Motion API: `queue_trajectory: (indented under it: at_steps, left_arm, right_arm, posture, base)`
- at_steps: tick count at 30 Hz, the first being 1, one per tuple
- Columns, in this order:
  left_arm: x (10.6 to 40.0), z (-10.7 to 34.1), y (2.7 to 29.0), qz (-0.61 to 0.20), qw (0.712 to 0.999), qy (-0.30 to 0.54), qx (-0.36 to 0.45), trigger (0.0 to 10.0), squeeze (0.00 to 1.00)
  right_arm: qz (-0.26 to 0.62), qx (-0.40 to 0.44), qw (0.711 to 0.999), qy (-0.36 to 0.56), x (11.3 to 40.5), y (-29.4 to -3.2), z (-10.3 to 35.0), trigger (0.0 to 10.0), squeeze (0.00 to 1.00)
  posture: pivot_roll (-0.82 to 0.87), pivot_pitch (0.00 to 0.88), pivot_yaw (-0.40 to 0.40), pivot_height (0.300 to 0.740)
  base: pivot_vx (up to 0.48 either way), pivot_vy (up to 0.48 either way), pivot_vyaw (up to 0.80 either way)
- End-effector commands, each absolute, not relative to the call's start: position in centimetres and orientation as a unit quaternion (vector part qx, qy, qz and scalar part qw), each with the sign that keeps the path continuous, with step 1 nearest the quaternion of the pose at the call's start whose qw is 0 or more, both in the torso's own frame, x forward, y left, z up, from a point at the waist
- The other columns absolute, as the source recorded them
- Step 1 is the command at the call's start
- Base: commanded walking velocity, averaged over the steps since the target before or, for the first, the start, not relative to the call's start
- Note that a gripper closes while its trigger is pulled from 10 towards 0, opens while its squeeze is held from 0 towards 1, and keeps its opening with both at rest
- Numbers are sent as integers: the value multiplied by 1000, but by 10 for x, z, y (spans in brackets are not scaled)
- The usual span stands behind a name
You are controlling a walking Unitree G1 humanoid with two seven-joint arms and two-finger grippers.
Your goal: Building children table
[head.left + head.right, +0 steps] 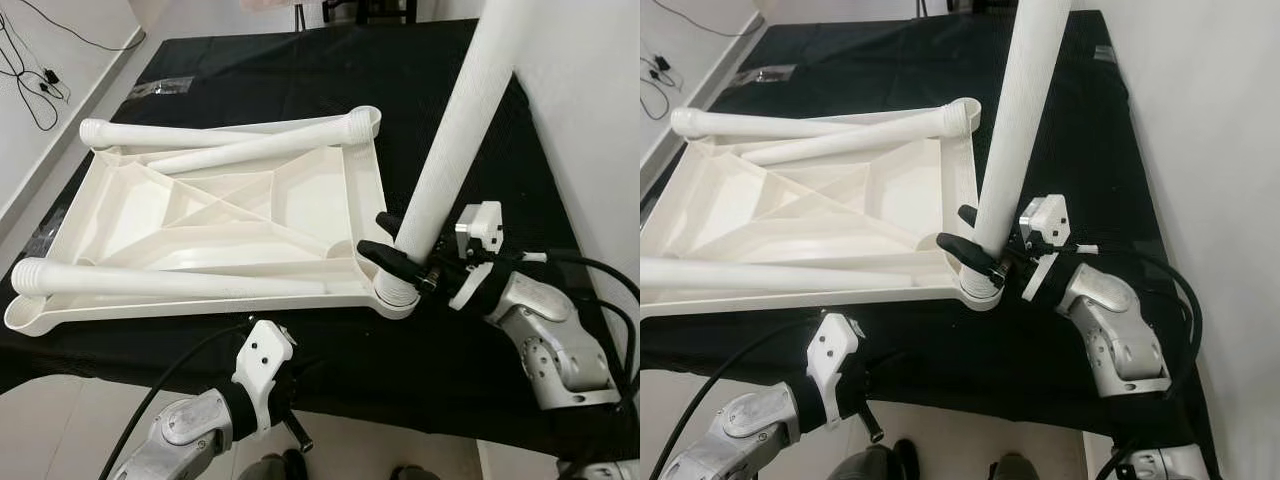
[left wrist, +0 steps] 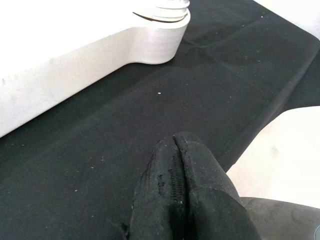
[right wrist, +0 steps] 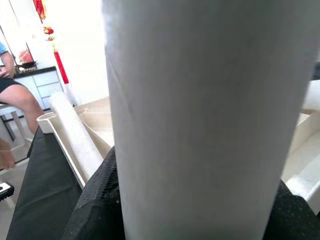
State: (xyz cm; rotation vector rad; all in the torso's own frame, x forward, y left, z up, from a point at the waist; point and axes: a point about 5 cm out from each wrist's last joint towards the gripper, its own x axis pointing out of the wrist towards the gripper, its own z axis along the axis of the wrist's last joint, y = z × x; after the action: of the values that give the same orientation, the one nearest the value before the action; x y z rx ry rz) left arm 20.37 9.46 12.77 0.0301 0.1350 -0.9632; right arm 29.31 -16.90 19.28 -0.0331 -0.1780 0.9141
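Leg is gripped upright by right hand for seating in tabletop corner socket; left hand, closed and empty, idles.

Silver arms, black cables, black-fingered tools

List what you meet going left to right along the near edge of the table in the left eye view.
Near-left corner socket of the tabletop → left gripper → upright leg → right gripper clamped on it.

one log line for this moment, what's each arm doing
right gripper: shut on table leg, upright in corner socket | left gripper: shut, idle over black cloth | tabletop: upside down
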Motion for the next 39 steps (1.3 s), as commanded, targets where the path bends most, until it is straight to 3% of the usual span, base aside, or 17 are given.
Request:
queue_trajectory:
  at_steps: [1, 11, 16, 27, 30, 39]
  left_arm:
    - [201, 125, 100, -461, 884, 76, 23, 10000, 0]
    - [199, 124, 101, -464, 882, 78, 25, 10000, 0]
    - [200, 125, 101, -464, 882, 78, 27, 10000, 0]
    - [201, 125, 99, -461, 884, 74, 25, 10000, 0]
    - [202, 126, 99, -460, 884, 73, 24, 10000, 0]
    - [201, 126, 99, -458, 886, 72, 23, 10000, 0]
  right_arm:
    - [411, -5, 911, -34, 292, -175, 166, 10000, 0]
    - [410, -72, 908, -43, 287, -175, 160, 10000, 0]
    - [451, -160, 878, -13, 283, -173, 157, 10000, 0]
    - [491, -193, 850, -1, 285, -175, 170, 10000, 0]
    - [488, -174, 855, -5, 287, -175, 174, 10000, 0]
    - [401, -62, 914, 7, 303, -176, 174, 10000, 0]
  posture:
    - [29, 239, 93, 740]
    - [30, 236, 98, 740]
    - [31, 236, 96, 740]
    - [26, 239, 86, 740]
    - [25, 240, 83, 740]
    - [26, 242, 82, 740]
  base:
    - [0, 0, 0]
    - [0, 0, 0]
    - [0, 0, 0]
    - [0, 0, 0]
    - [0, 0, 0]
    - [0, 0, 0]
